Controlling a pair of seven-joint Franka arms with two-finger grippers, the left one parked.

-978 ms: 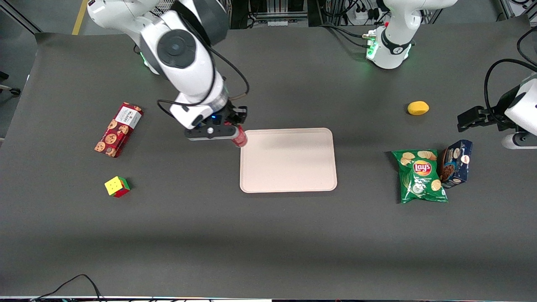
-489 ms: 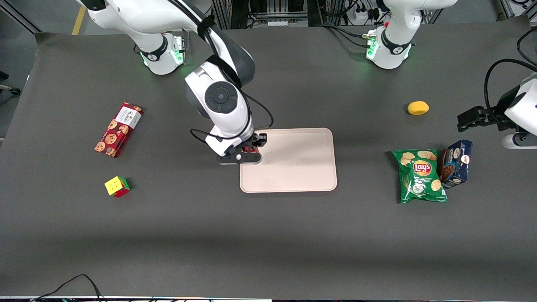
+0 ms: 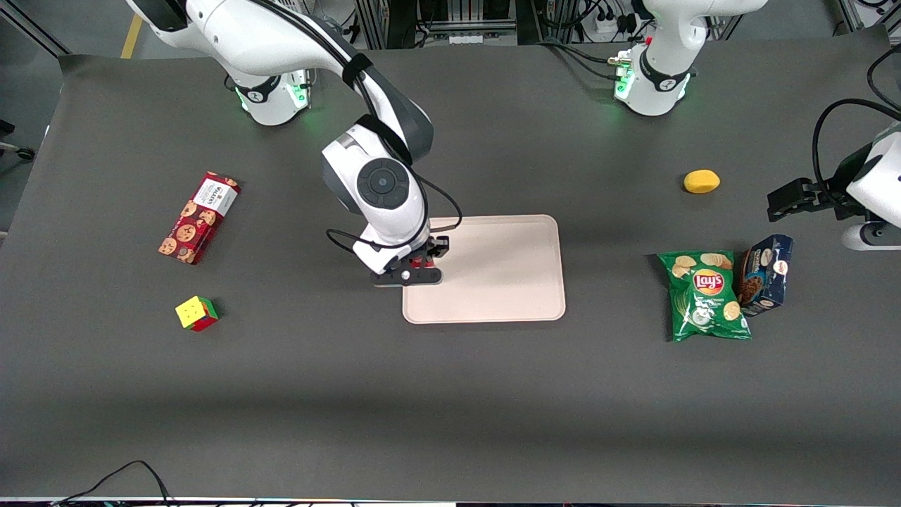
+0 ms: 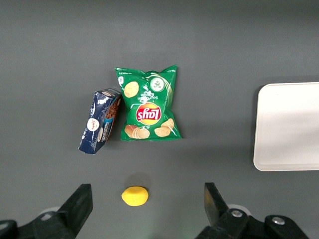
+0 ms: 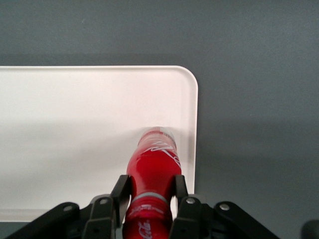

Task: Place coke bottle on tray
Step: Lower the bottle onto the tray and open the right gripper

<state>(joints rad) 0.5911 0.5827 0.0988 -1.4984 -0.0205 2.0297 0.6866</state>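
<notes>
My right gripper is low over the pale pink tray, at the tray's edge toward the working arm's end of the table. It is shut on the red coke bottle, with a finger on each side of the bottle's neck. In the right wrist view the bottle's base sits down at the tray's floor, close to the rim. In the front view only a sliver of red shows between the fingers; the rest of the bottle is hidden by the hand.
A red cookie box and a puzzle cube lie toward the working arm's end. A green chips bag, a blue box and a yellow lemon lie toward the parked arm's end.
My gripper carried the coke bottle from above the tray's corner farthest from the camera to a spot nearer the camera, and came down low onto the tray.
</notes>
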